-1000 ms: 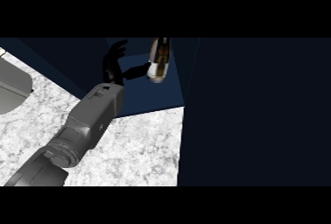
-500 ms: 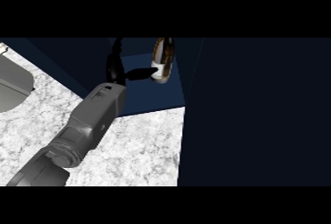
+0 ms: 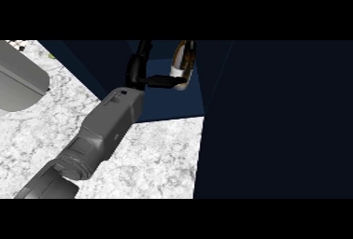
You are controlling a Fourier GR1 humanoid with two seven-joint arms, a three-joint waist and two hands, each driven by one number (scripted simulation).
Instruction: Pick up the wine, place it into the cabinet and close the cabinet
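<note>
The wine bottle (image 3: pixel 183 57) is dark with a white band near its lower end. It stands nearly upright inside the dark blue cabinet (image 3: pixel 169 103), at the top middle of the head view. My left hand (image 3: pixel 140 70) reaches up into the cabinet from the lower left. Its fingers (image 3: pixel 163 81) are open, and only the thumb crosses the bottle's lower end. The upper part of the hand and the bottle's top blend into the dark cabinet interior. My right hand does not show.
A large dark cabinet panel (image 3: pixel 276 121) fills the right side of the view. The marbled white counter (image 3: pixel 155 163) runs below the cabinet. A grey basin-like object (image 3: pixel 21 88) sits at the left edge.
The arm has pushed a little further right and up, while the bottle stays standing in the cabinet. The thumb now shows more plainly across the bottle's lower end.
</note>
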